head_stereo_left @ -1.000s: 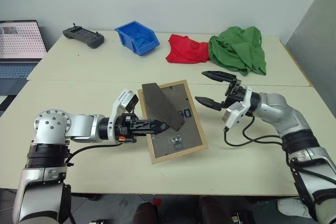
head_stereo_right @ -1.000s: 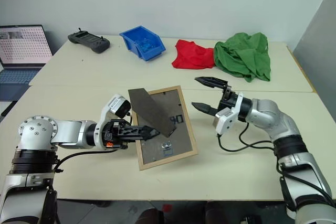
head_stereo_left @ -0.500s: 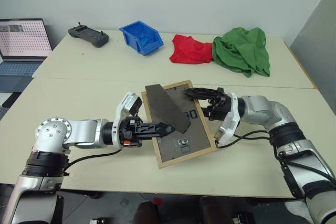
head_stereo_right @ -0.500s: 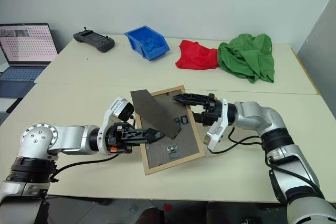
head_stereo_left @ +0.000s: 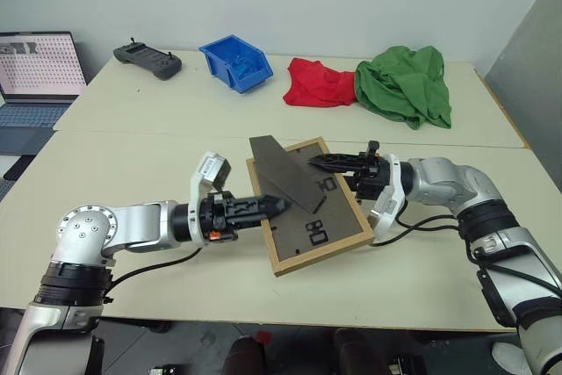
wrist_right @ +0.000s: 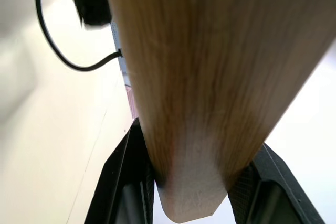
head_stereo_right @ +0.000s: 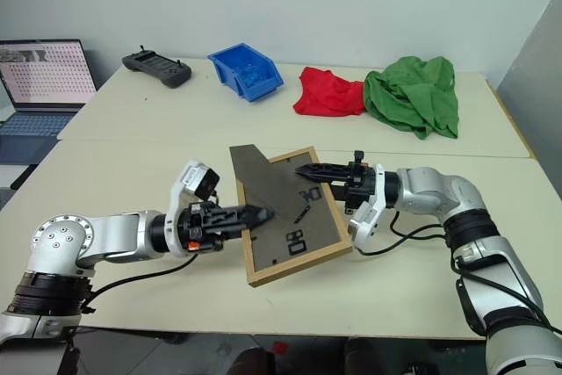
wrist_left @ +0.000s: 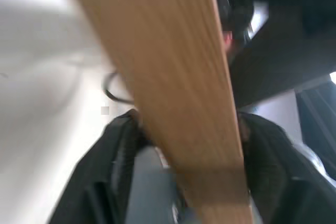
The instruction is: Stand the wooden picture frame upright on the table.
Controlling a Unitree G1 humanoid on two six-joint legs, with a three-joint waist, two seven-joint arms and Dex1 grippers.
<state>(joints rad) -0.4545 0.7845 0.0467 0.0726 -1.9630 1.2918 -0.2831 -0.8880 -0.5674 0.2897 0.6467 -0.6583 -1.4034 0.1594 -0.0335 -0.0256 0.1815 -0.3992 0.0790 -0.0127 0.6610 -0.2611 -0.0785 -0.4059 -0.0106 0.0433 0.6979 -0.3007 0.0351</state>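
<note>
**Frame held off the table between both my grippers**

My right gripper [head_stereo_left: 329, 165] reaches in from the right, pointing left, level. Its two black fingers are narrowed onto the far right edge of the small rectangular light-wood picture frame [head_stereo_left: 318, 233]; my right wrist view has the wood rail [wrist_right: 210, 77] running straight between the two pads [wrist_right: 126, 182], pinched.

My left gripper [head_stereo_left: 279, 205] comes in from the left, pointing right. Its fingers straddle the frame's left rail; in my left wrist view the rail [wrist_left: 173, 77] passes between them, with a black finger [wrist_left: 107, 166] on either side. Whether they press the wood or stand just off it, I cannot tell.

The frame sits between the two grippers, back side toward me: dark grey-brown back panel, small metal fittings on it, the fold-out stand [head_stereo_left: 281, 171] swung out and pointing to the far left. It is tilted, its near corner low toward the large cream-beige table [head_stereo_left: 132, 164], on the near top, just this side of the seam.

Further out, on the far top: a black handheld controller [head_stereo_left: 147, 61] at far left, a blue plastic bin [head_stereo_left: 233, 61] beside it, a crumpled red cloth [head_stereo_left: 316, 83], then a heaped green cloth [head_stereo_left: 404, 83] touching it at far right. An open laptop [head_stereo_left: 37, 72] sits at the left edge.
</note>
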